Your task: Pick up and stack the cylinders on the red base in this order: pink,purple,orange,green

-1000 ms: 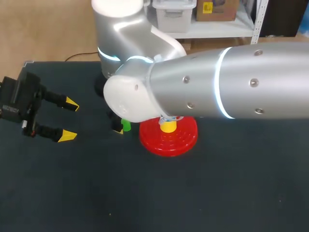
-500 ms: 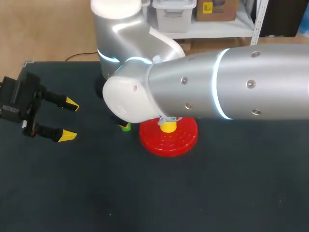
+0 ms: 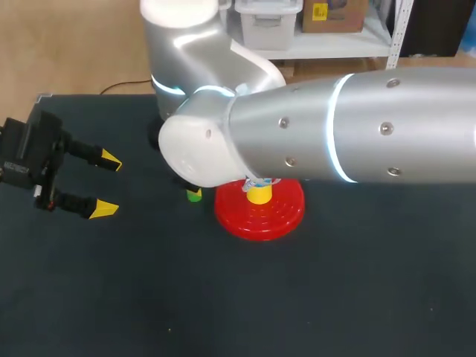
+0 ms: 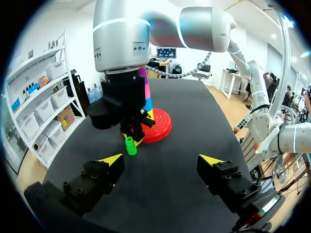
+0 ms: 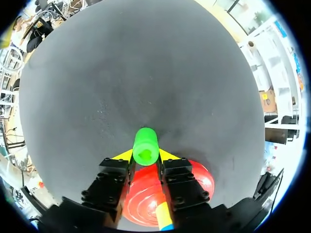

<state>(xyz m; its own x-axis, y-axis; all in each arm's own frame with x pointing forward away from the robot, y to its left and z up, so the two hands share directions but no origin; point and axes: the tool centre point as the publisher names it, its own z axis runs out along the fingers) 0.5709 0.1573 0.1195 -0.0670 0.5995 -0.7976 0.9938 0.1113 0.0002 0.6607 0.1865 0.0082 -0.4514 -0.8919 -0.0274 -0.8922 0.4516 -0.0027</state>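
The green cylinder (image 5: 146, 145) stands upright on the black table just left of the red base (image 3: 260, 212). My right gripper (image 5: 146, 156) is shut on it, a yellow tip pressing each side. In the head view only a sliver of the green cylinder (image 3: 193, 195) shows under my right arm. On the red base (image 4: 163, 127) stands a stack of cylinders (image 4: 145, 99), purple and pink with blue and yellow ones below. My left gripper (image 3: 108, 184) hangs open and empty at the table's left, well away from the green cylinder (image 4: 130, 145).
My right arm's large silver body (image 3: 320, 130) spans the table's back and right, hiding much of the stack in the head view. Bare black table (image 3: 245, 297) lies in front of the base and between the two grippers.
My right gripper's fingers have closed from wide open onto the green cylinder, and the yellow tip seen beside it earlier now shows against it. The left arm has not moved.
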